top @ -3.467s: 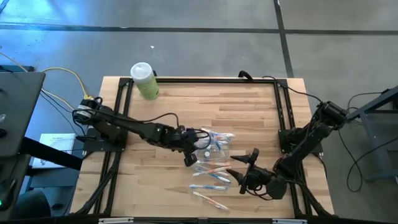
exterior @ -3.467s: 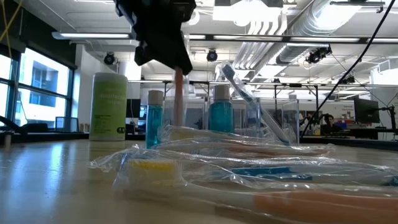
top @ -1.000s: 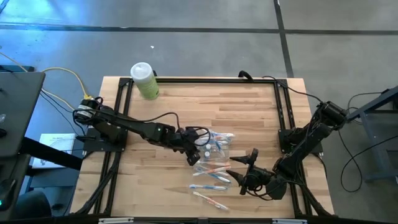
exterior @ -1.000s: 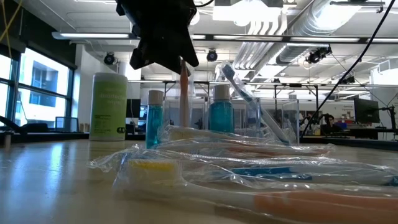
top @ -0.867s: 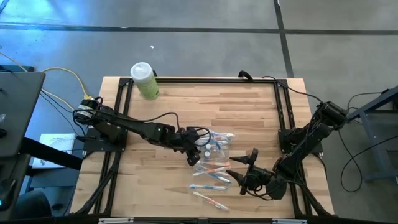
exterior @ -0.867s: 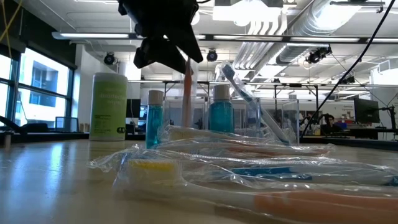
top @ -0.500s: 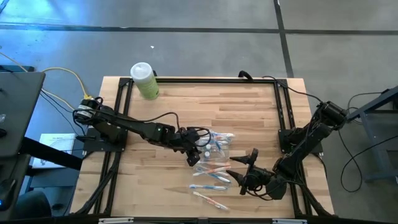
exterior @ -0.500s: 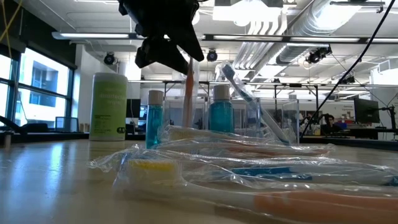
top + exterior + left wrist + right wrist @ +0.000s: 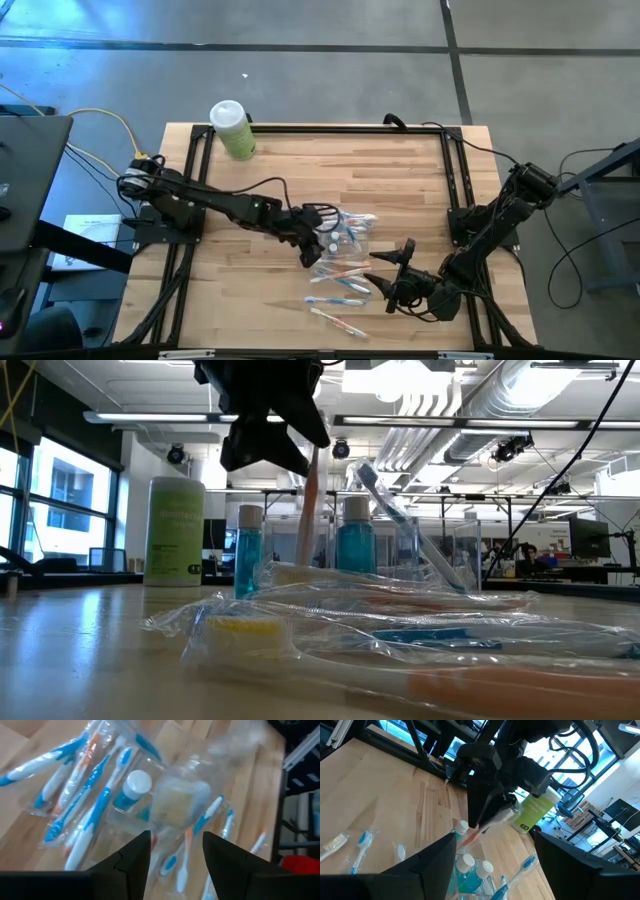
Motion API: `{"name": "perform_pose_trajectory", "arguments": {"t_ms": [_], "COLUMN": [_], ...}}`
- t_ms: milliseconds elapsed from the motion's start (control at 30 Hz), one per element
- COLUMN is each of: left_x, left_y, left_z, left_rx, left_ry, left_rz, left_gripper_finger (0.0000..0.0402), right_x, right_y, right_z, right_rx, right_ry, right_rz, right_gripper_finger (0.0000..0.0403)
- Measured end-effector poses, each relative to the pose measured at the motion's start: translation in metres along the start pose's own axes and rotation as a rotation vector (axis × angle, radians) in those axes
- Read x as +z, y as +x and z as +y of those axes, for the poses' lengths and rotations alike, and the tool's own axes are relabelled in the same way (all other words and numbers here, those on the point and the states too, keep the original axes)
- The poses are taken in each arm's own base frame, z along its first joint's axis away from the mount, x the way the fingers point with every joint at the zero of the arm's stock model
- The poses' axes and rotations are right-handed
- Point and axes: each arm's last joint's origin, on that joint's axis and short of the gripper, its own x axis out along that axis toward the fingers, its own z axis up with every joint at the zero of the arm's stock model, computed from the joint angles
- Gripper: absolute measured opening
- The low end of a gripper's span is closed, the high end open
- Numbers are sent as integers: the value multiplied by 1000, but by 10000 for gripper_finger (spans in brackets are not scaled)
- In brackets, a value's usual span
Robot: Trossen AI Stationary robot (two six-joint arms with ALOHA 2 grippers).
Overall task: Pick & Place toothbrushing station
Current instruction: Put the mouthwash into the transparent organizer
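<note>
A clear holder (image 9: 345, 232) with blue-marked toothbrushes and small white-capped tubes of blue liquid (image 9: 352, 545) stands mid-table. An orange-handled wrapped toothbrush (image 9: 304, 510) stands in it, tilted, lower end down. My left gripper (image 9: 310, 250) hovers over the holder's left side, pointing slantwise down. It is open, with a finger on either side of that brush's upper end (image 9: 187, 842). My right gripper (image 9: 400, 275) waits open near the front right, with nothing between its fingers (image 9: 495, 865). My left gripper has its fingers on either side of the orange toothbrush's upper end (image 9: 487, 826), coming slantwise from above and from the table's left. I cannot tell whether a finger touches it. The brush's lower end sits among the holder's things.
Several wrapped toothbrushes (image 9: 338, 283) lie loose on the wood in front of the holder, one (image 9: 338, 322) near the front edge. A pale green white-capped bottle (image 9: 232, 130) stands at the far left corner. Black frame rails (image 9: 193, 200) run along the table's sides.
The orange toothbrush has tipped: its upper end has leaned toward the table's right edge while its lower end stayed in the holder. My left gripper has turned slightly above it without leaving its place.
</note>
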Motion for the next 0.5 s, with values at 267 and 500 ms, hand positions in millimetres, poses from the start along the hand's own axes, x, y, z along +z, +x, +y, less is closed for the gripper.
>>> {"name": "perform_pose_trajectory", "arguments": {"t_ms": [267, 500], "left_x": [13, 19], "left_y": [-9, -19], "left_z": [9, 18], "left_rx": [-5, 14], "left_ry": [-32, -13], "left_rz": [-33, -25], "left_gripper_finger": [175, 175], "right_x": [0, -1], "right_y": [0, 0], "right_z": [1, 1], "right_rx": [36, 42], "right_ry": [-4, -17], "right_rz": [-5, 0], "right_gripper_finger": [263, 263]}}
